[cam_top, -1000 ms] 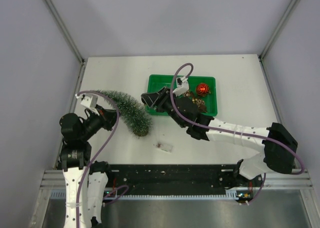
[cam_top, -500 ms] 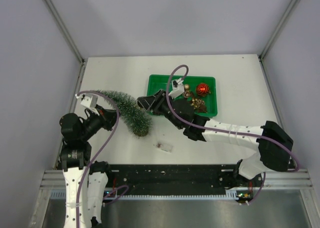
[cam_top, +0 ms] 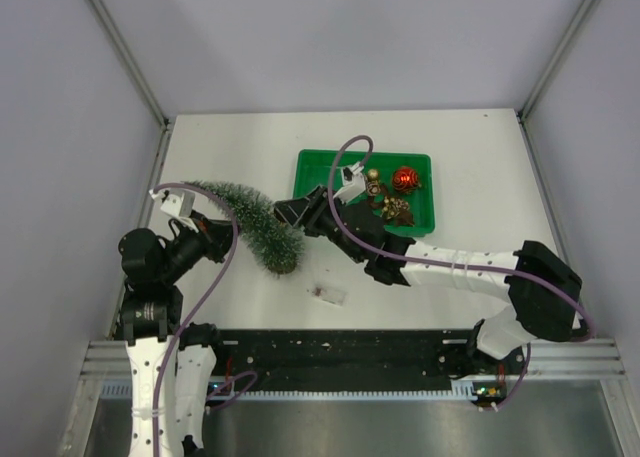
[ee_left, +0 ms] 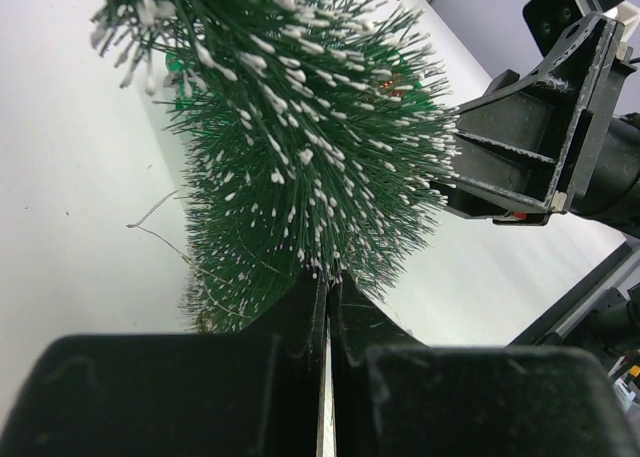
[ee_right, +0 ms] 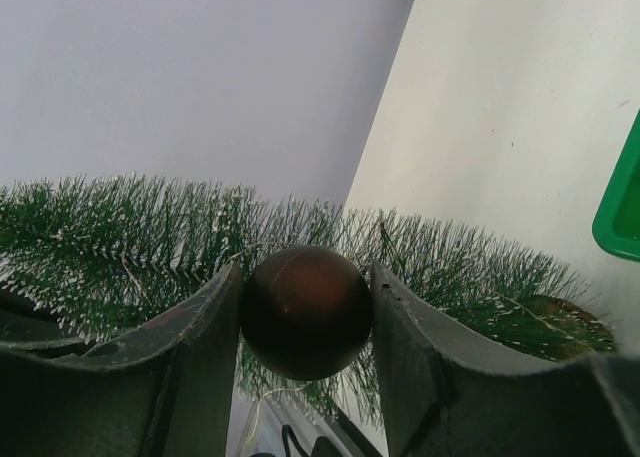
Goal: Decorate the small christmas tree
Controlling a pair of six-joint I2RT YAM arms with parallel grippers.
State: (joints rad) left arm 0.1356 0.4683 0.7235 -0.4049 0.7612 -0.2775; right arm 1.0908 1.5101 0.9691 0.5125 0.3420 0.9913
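1. The small christmas tree (cam_top: 250, 217) is a thin cone of dark green bristles with white tips. It is at the left middle of the top view. It lies slanted, with its pointed end toward the upper left and its brown bottom toward the lower right.
2. The left gripper (ee_left: 327, 282) is black and has two fingers pressed tight together. They pinch the bristles on the side of the small christmas tree.
3. The right gripper (ee_right: 305, 277) is black too. It is partly closed around a shiny dark brown round ball (ee_right: 305, 317), with one finger touching each side of the ball.
4. The ball is just beside the wide bottom part of the tree, on its right side in the top view. In the right wrist view, the bristles are right behind the ball.
5. A flat green plastic tray (cam_top: 315, 167) sits at the upper middle of the white table (cam_top: 220, 147), just right of the tree. The right arm reaches over its lower left corner.
6. In the right part of the tray are a shiny red round ornament (cam_top: 404, 179) and some gold-brown ornaments (cam_top: 397, 209).
7. A small clear scrap (cam_top: 328, 294) lies on the table near the tree's bottom, lower in the view.
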